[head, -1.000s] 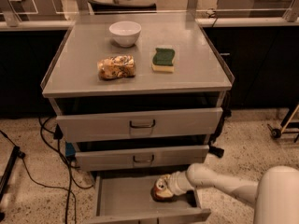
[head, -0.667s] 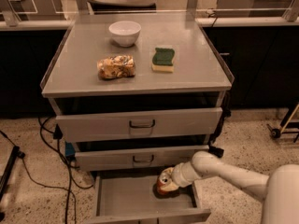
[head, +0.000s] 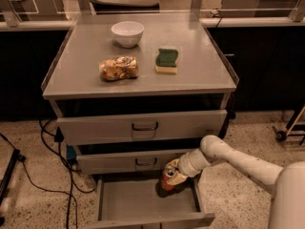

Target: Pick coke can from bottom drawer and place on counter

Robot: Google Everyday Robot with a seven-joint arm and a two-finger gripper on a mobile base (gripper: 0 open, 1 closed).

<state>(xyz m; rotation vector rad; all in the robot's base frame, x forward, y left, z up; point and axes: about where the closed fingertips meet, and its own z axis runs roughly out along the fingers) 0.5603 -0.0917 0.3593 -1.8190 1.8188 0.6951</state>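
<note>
Grey counter point(head: 202, 75) carrying white bowl point(head: 127, 33), snack bag point(head: 118, 68), green sponge point(head: 167, 61), gripper point(head: 174, 175) clasping coke can point(head: 167, 180) over bottom drawer point(head: 138, 202)

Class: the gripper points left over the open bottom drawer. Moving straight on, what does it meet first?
The coke can, which the gripper holds; beyond it, probably the left wall of the bottom drawer, though depth is unclear.

coke can point(head: 167, 181) partly hidden by end effector point(head: 172, 176) over bottom drawer point(head: 131, 200); drawer front cut off below

The gripper point(head: 173, 175) clasps the glossy coke can point(head: 167, 179) over the matt metal bottom drawer point(head: 136, 202). Above it, the counter point(head: 200, 73) is smooth metal.
</note>
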